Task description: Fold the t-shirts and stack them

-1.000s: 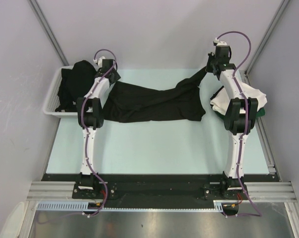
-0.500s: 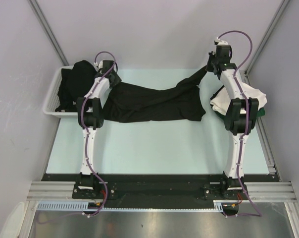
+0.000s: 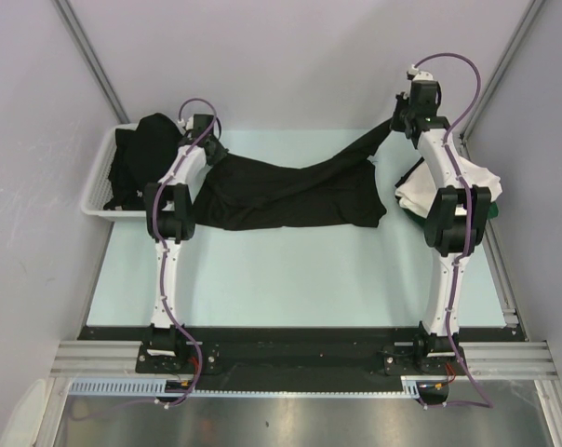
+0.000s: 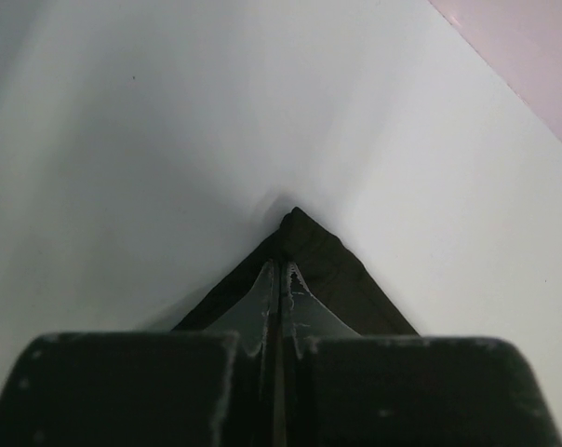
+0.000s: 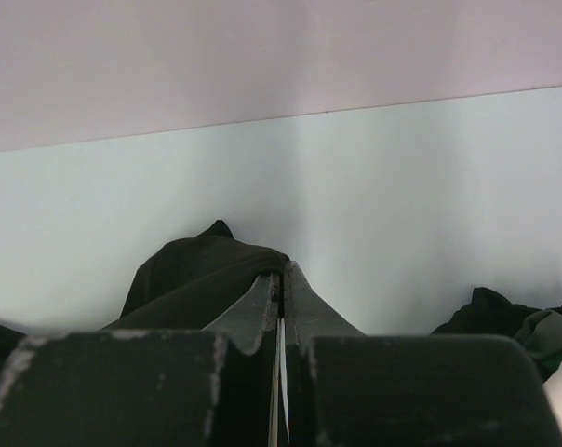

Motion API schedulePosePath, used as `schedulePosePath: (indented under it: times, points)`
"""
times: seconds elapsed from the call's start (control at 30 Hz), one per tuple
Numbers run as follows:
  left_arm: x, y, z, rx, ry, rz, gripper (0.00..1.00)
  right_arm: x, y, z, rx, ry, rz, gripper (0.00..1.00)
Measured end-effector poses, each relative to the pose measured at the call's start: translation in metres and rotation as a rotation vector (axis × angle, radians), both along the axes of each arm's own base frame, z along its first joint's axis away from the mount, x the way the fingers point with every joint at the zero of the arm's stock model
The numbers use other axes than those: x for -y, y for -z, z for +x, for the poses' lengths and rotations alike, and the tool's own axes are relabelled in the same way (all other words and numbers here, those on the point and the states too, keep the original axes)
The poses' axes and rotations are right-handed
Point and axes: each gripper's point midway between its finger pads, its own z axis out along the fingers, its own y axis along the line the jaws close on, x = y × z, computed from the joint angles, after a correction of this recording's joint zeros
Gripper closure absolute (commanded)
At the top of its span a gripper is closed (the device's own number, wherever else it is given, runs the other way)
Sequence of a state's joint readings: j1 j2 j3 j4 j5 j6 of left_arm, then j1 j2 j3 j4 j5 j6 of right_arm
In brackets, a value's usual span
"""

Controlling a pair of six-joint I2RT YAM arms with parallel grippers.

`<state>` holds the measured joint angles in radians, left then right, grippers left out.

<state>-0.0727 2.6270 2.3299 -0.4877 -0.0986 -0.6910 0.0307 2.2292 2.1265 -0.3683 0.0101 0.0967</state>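
A black t-shirt [image 3: 290, 191] lies stretched across the far half of the table, sagging in the middle. My left gripper [image 3: 213, 149] is shut on its left corner, and in the left wrist view that gripper [image 4: 281, 267] pinches a pointed fold of black t-shirt [image 4: 332, 270] low over the table. My right gripper [image 3: 398, 126] is shut on the t-shirt's right end and holds it raised; in the right wrist view this gripper [image 5: 283, 270] shows black cloth [image 5: 193, 270] bunched at its tips. More black t-shirts [image 3: 137, 154] fill the basket.
The white slotted basket [image 3: 97, 191] stands at the far left edge. A pile with a white t-shirt [image 3: 416, 194] over a dark green one [image 3: 490, 212] lies at the right, under my right arm. Grey walls close in behind and on both sides.
My left gripper has shut on the left corner of the black t-shirt. The right gripper has risen slightly, pulling its end of the t-shirt along.
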Motion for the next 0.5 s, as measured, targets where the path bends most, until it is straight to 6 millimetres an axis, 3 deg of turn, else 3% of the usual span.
schedulePosePath:
  times: [0.37,0.5]
  points:
    - [-0.002,-0.003,0.002,0.016,0.011,0.021,1.0,0.007,-0.004,0.003,0.01,0.011,-0.003,1.0]
    - [-0.008,-0.022,0.003,0.047,0.026,0.067,1.0,0.01,-0.015,0.013,0.05,0.013,-0.004,1.0]
